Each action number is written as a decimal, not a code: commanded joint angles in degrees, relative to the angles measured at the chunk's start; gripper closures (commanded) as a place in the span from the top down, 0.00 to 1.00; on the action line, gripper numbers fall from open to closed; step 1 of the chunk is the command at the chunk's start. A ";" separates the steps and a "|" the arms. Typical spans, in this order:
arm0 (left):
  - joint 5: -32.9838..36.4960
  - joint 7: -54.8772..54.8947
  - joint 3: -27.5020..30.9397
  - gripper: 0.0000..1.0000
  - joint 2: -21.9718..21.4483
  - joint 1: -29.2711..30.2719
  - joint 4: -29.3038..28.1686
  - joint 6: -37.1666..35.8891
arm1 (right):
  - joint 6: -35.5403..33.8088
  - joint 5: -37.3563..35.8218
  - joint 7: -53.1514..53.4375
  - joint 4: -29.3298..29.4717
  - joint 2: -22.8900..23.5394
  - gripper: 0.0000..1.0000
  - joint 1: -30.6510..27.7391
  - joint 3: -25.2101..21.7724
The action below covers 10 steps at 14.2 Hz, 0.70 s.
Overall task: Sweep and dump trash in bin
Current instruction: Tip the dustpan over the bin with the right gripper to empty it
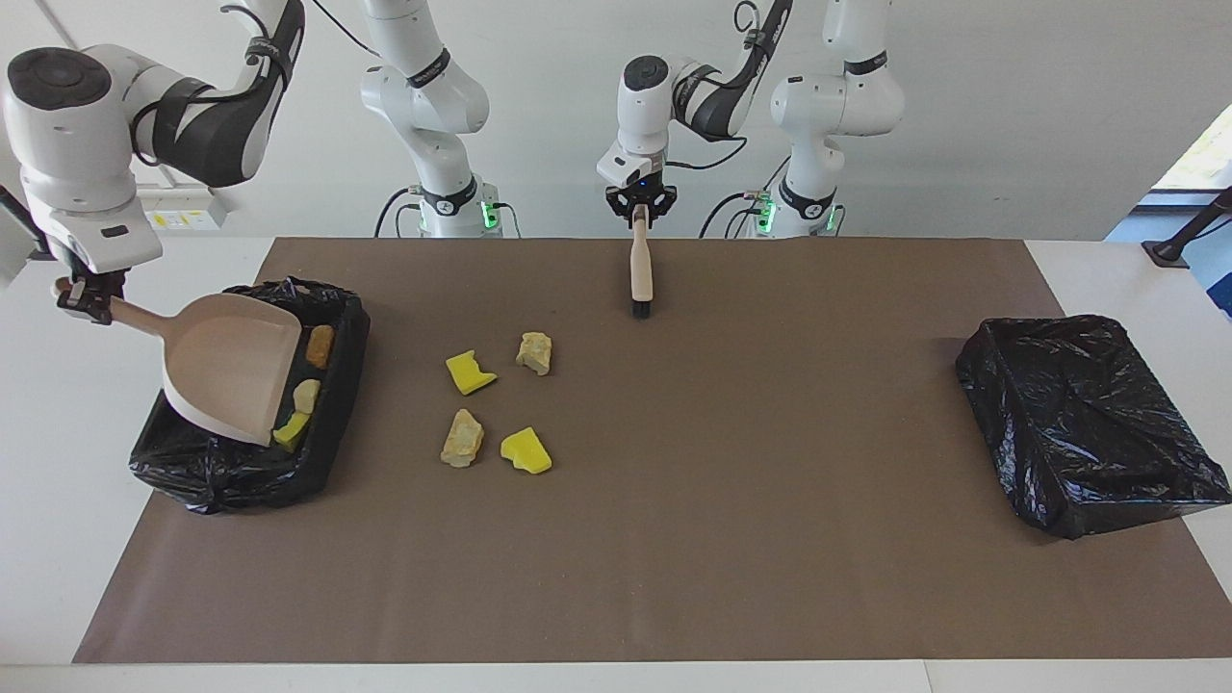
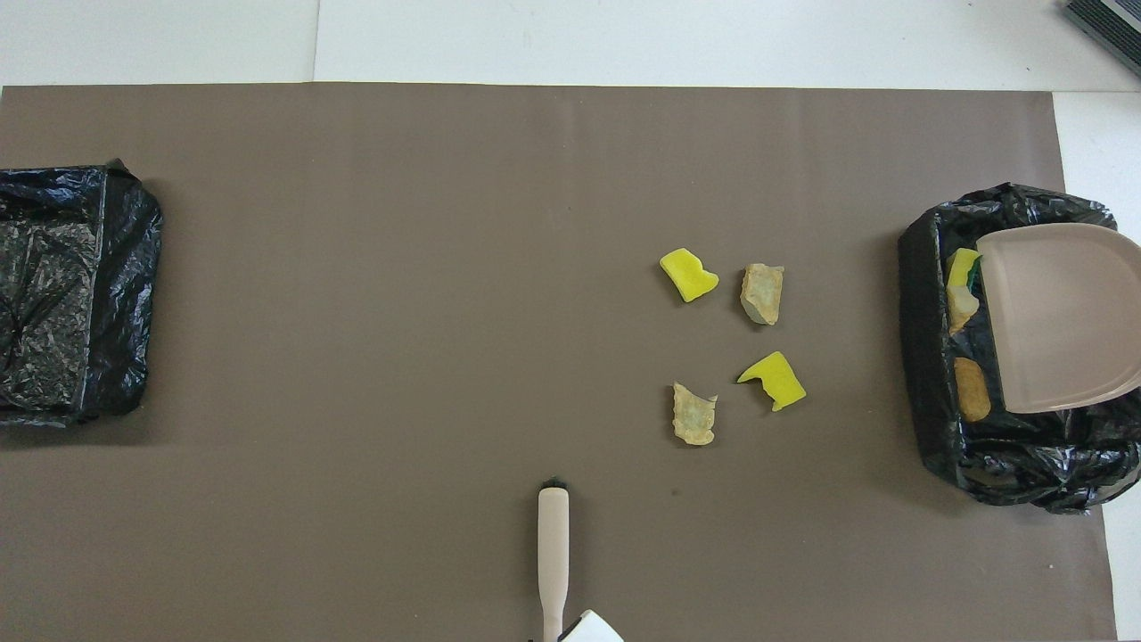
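Three bits of trash (image 1: 306, 393) lie in the bin (image 1: 339, 423) under the tipped dustpan (image 1: 231, 366) clamped in the right tool (image 1: 85, 296), four scraps (image 1: 496, 404) wait on the bench, and the left tool (image 1: 639, 207) is letting go of the brush (image 1: 640, 274).

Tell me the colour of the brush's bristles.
Black, on the brush; clearest in the facing view.

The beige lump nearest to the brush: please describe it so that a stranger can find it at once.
On the brown mat, four scraps lie between the brush and the bin under the dustpan. This beige lump is nearest the robots, beside a yellow sponge chunk.
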 commanded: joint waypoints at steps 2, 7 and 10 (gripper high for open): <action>-0.95 7.27 6.93 1.00 0.24 0.58 3.31 -2.76 | -1.99 -2.17 1.39 0.74 -1.26 0.00 0.43 0.07; 8.15 19.03 27.31 1.00 0.33 0.58 16.56 -21.29 | -11.39 -0.94 4.01 7.68 -4.42 0.00 0.43 3.13; 17.13 24.49 34.70 1.00 2.08 0.76 23.16 -24.49 | -17.45 -0.94 14.09 8.92 -6.70 0.00 0.52 8.23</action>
